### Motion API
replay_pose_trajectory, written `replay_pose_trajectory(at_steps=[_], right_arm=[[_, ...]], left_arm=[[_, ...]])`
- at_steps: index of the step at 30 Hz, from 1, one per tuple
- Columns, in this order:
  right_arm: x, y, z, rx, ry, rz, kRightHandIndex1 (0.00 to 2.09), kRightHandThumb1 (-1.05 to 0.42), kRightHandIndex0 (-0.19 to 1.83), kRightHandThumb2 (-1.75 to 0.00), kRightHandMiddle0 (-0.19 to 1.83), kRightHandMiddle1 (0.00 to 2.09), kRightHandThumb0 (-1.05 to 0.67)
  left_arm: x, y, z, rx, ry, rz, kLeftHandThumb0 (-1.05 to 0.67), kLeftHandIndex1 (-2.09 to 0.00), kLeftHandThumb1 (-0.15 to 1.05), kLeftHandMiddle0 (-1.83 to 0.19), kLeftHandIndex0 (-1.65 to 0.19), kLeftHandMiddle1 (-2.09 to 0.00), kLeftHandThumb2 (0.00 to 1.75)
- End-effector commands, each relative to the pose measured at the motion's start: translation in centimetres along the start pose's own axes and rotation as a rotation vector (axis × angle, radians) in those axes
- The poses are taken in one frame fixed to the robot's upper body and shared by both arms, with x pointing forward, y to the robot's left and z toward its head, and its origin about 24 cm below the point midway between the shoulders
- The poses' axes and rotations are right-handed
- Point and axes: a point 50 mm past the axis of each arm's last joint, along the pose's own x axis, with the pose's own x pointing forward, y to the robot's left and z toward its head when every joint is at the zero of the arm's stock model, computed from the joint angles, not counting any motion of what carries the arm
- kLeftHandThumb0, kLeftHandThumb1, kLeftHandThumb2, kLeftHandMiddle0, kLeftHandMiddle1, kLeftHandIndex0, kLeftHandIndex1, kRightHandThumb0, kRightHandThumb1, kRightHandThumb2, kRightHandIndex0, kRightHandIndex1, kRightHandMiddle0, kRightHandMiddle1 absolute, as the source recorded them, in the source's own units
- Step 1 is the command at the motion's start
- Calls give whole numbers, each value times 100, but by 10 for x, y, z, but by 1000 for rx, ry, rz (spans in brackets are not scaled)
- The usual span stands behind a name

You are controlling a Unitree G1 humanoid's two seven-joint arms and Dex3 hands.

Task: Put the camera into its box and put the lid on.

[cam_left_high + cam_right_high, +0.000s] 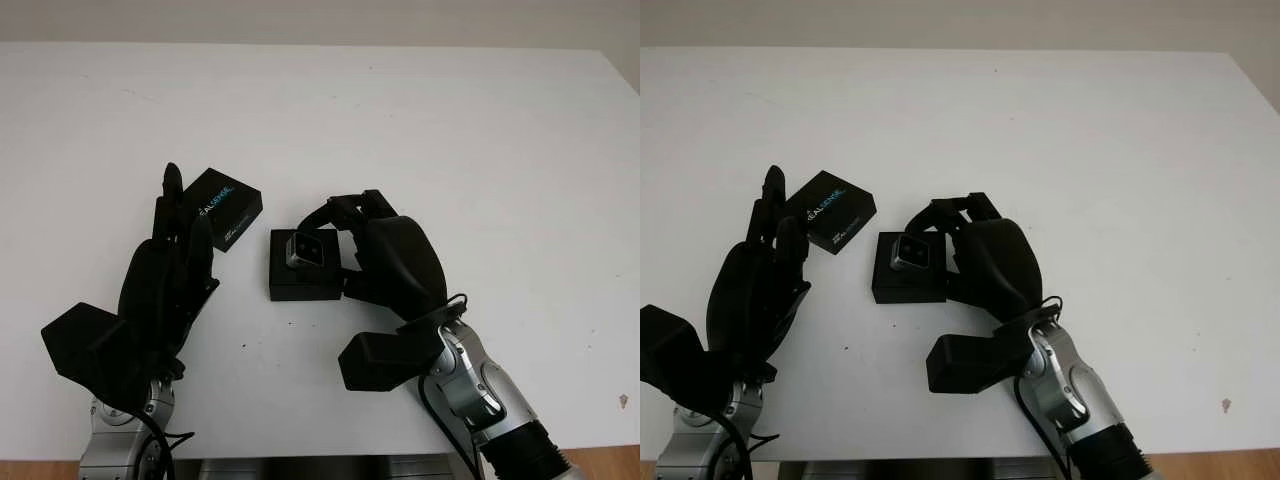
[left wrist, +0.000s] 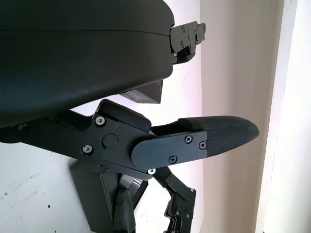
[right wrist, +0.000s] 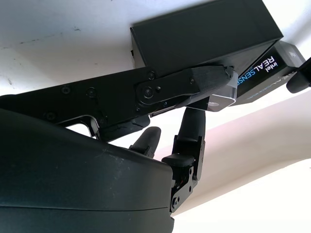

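On the white surface [image 1: 480, 130] the right hand [image 1: 385, 255] grips the camera [image 1: 306, 250], which sits in the open box [image 1: 303, 268]. The left hand [image 1: 170, 265] is open, just beside the lid [image 1: 224, 208], farther left.

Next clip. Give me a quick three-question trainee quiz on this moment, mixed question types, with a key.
1. True or false: the lid is already on the box.
2. Which hand's fingers are at the camera: A) left hand B) right hand?
3. Fill in: the camera sits in the ____.

Key: 1 false, the lid lies on the table beside the box, by the left hand. 2 B. 3 box.
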Motion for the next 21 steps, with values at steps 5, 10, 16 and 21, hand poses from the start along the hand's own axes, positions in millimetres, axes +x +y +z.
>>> replay_pose_trajectory(at_steps=[5,10,16,21], right_arm=[[-2,-4,-2,-47,-12,43,92,-97,15,-5,43,120,-50],[-3,-8,-2,-79,-27,74,90,-103,23,-6,46,135,-45],[-2,-12,-2,-83,-69,80,88,-105,30,-13,44,166,-44],[-2,-13,-2,-66,-102,38,103,-105,31,-22,44,201,-43]], left_arm=[[-1,1,-2,-6,7,7,-81,0,105,19,19,0,60],[-1,1,-1,-4,8,13,-81,0,105,19,19,0,59],[-2,0,-1,-16,6,13,-81,0,105,19,19,0,58],[-2,0,-1,-25,5,13,-80,0,105,19,19,0,59]])
